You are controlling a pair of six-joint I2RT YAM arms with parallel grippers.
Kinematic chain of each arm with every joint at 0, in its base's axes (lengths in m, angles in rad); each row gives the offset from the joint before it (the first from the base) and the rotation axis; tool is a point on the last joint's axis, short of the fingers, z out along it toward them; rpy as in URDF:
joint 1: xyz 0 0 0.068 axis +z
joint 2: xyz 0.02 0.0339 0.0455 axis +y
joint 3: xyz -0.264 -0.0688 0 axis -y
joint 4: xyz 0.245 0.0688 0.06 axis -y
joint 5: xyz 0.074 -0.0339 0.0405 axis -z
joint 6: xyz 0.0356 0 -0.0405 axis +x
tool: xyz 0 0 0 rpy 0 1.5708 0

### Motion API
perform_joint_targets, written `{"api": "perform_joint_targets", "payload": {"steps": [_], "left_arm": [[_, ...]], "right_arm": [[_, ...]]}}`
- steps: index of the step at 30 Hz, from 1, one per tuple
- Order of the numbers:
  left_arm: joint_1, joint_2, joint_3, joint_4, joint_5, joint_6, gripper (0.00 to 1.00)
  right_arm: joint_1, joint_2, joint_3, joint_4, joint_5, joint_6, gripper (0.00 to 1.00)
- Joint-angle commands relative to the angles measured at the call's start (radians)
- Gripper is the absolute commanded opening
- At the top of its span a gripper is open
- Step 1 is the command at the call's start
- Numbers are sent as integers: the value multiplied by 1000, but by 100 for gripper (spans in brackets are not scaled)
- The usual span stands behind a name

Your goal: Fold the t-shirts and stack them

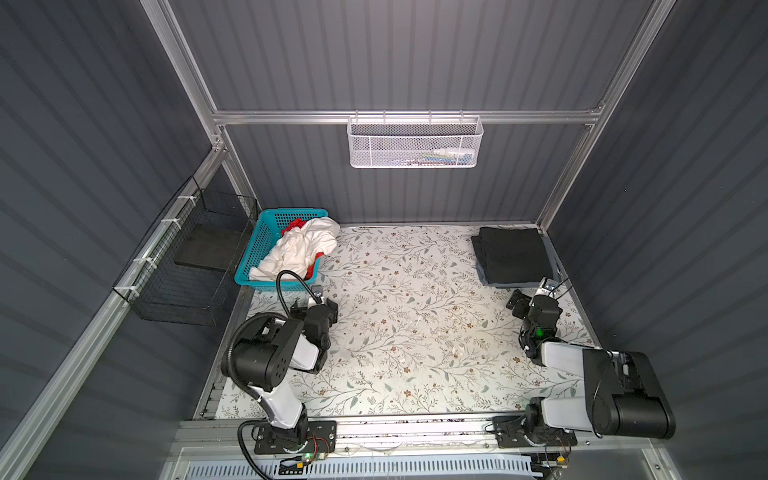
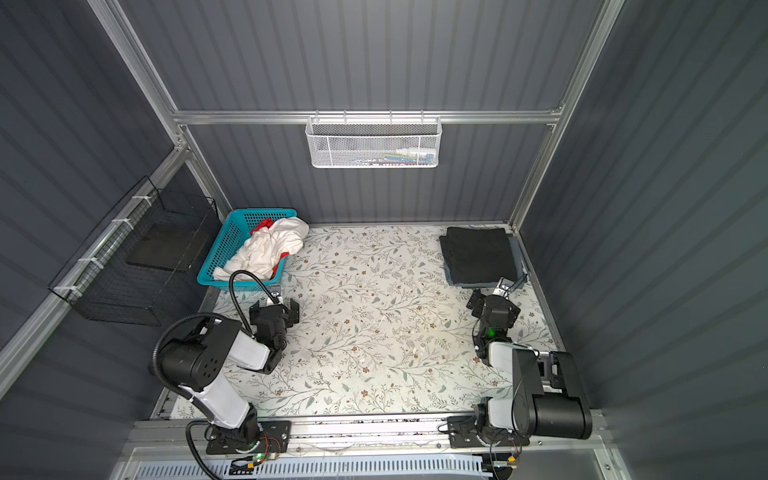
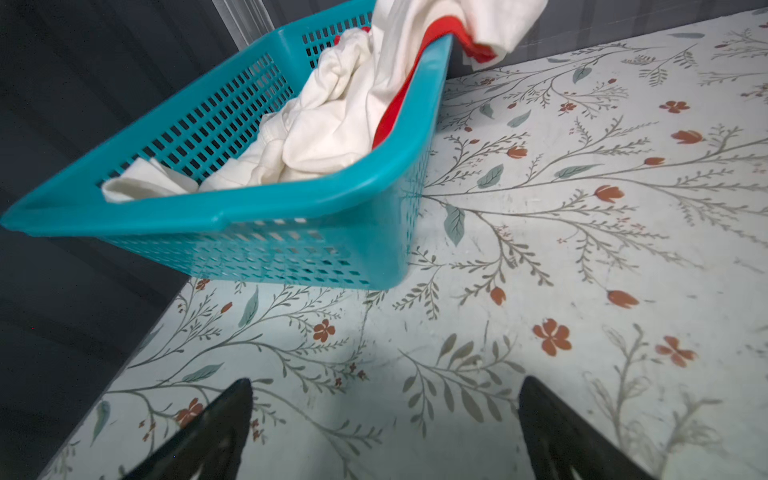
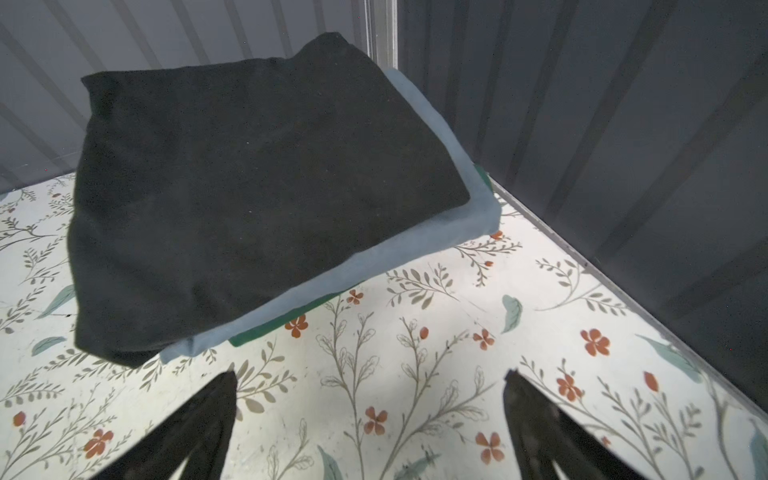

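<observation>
Nearest the lower edge of both top views, the two arms rise from their bases and reach out over the floral table (image 1: 415, 332). The left gripper (image 1: 314, 306) hangs left of centre with its jaws spread wide and nothing between them. In the left wrist view its fingertips (image 3: 239, 399) stand well apart above bare tabletop. The right gripper (image 1: 535, 300) sits toward the right of the frame, jaws equally wide and empty.

Just beyond the left gripper, at the upper left of the table, stands the teal basket (image 1: 257, 249). A crumpled white t-shirt (image 1: 305, 245) fills it and spills over its right rim. A red t-shirt (image 1: 292, 226) peeks out from under the white one.

At the upper right corner of the table, just beyond the right gripper and apart from it, lies a folded stack. The black t-shirt (image 1: 513, 254) is on top. The blue-grey t-shirt (image 4: 415, 245) shows along its edges beneath, and a thin dark green layer (image 4: 266, 332) lies at the bottom.
</observation>
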Motion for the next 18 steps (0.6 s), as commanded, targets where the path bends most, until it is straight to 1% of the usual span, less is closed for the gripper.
{"api": "perform_joint_targets", "payload": {"steps": [1, 2, 3, 4, 5, 6, 7, 8, 9, 10, 11, 12, 13, 15, 18], "left_arm": [[29, -12, 54, 18, 64, -32, 100], [37, -25, 118, -135, 59, -49, 100], [80, -21, 163, -210, 117, -75, 100], [122, -20, 175, -226, 170, -108, 100], [141, -33, 172, -252, 199, -128, 100], [141, -32, 176, -256, 197, -127, 100], [140, -26, 171, -236, 200, -125, 100], [140, -24, 169, -225, 200, -122, 100], [140, -26, 170, -240, 198, -125, 100], [140, -27, 171, -240, 196, -124, 100], [140, -25, 167, -226, 194, -120, 100], [140, -25, 169, -229, 192, -120, 100], [140, -25, 169, -229, 193, -120, 100], [140, -27, 169, -229, 194, -120, 100], [140, -25, 169, -229, 194, -120, 100]], "right_arm": [[10, 28, 53, 73, -95, -64, 99], [11, 36, 57, 80, -101, -69, 99], [10, 29, 53, 72, -103, -64, 99], [8, 27, 50, 72, -120, -66, 99], [8, 33, 35, 92, -162, -80, 99], [12, 81, -2, 242, -173, -100, 99], [18, 107, -16, 279, -159, -102, 99], [19, 63, 11, 156, -154, -90, 99], [19, 54, 19, 140, -156, -93, 99], [19, 83, 1, 231, -152, -100, 99], [20, 96, -8, 254, -147, -102, 99], [20, 70, 6, 182, -149, -94, 99], [20, 60, 15, 153, -151, -94, 99], [22, 88, -5, 246, -147, -102, 99], [22, 74, 4, 199, -148, -98, 99]]}}
